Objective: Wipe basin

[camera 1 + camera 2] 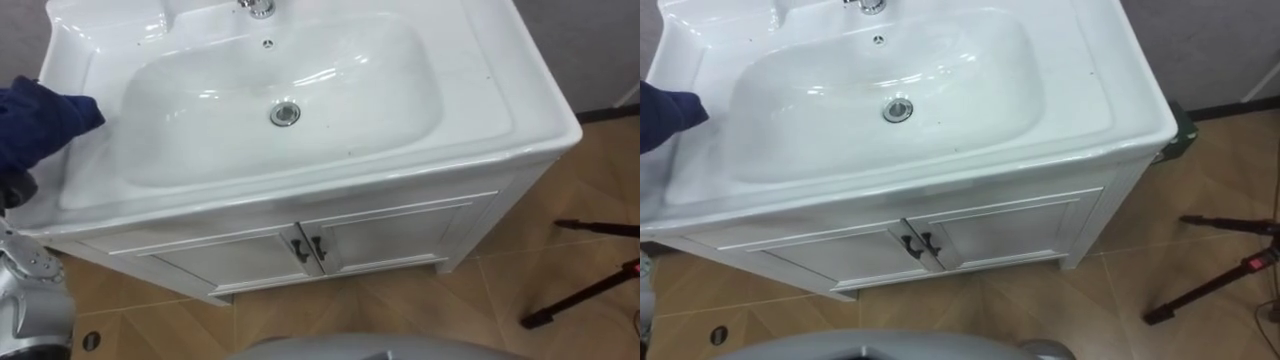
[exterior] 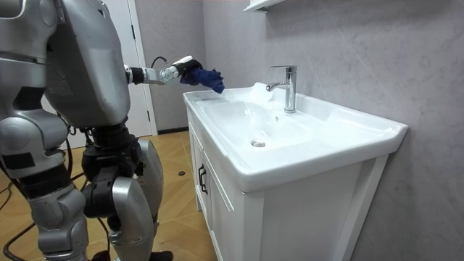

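Blue cloth (image 1: pixel 40 125) hangs over basin (image 1: pixel 505 70) rim; room view shows left hand (image 2: pixel 174 72) clutching it.

blue cloth (image 1: pixel 40 122): cut by the left edge in both eye views, far end out of frame. left hand (image 2: pixel 174 72): front part buried in the cloth, too small in the room view to read the grip. faucet (image 1: pixel 257 7): eye views catch just its base, top edge crops the rest. basin (image 1: pixel 520 110): back rim cropped there too. black stand (image 1: pixel 590 290) on the floor at right: legs run off the right edge, can't tell what it carries. dark object (image 1: pixel 1183 128) behind the basin's right corner: mostly hidden, unidentifiable. small round thing (image 1: pixel 91 341) on the floor: too small to tell. shelf (image 2: pixel 262 4): cropped by the room view's top.
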### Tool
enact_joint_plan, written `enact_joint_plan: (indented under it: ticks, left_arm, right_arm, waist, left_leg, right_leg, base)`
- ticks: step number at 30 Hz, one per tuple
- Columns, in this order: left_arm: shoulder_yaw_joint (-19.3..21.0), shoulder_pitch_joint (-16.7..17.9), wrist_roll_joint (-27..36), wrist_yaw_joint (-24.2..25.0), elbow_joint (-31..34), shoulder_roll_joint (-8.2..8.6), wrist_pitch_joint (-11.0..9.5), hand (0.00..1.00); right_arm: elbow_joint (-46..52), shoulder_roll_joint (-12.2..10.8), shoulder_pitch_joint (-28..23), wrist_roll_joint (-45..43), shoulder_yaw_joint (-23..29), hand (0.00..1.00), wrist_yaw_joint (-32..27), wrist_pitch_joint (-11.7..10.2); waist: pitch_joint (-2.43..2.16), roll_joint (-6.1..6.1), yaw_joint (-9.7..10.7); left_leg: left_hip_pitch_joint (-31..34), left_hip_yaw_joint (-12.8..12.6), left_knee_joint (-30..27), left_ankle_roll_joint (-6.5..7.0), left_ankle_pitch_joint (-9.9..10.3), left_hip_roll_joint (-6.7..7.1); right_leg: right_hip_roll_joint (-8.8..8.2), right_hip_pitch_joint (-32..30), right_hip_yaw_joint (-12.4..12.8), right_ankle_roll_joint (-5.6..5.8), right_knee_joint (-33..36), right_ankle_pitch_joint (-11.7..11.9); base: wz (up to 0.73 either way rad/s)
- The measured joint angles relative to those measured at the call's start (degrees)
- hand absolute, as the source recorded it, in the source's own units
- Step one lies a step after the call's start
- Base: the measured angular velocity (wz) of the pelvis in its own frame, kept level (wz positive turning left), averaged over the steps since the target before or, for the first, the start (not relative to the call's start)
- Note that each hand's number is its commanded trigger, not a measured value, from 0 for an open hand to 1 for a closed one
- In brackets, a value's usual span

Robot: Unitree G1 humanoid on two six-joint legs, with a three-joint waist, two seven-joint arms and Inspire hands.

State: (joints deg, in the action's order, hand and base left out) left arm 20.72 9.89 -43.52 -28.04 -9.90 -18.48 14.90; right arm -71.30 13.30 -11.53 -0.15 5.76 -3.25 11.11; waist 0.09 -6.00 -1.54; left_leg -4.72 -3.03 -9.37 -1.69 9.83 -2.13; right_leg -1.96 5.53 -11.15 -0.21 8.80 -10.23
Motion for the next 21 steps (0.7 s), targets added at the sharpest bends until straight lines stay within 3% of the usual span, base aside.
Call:
enact_joint_plan:
  ticks: [21]
  left_arm:
    - [0.00, -0.80, 0.01, -1.68, 0.00, 0.00, 1.23, 0.00]
  right_arm:
    - [0.17, 0.00, -0.85, 1.29, -0.08, 0.00, -1.03, 0.87]
  waist:
    - [-0.02, -0.67, 0.08]
  left_leg:
    - [-0.11, -0.08, 0.00, 0.00, 0.00, -0.02]
  right_leg:
    - [0.00, 0.13, 0.04, 0.00, 0.01, 0.00]
  base:
    - [0.00]
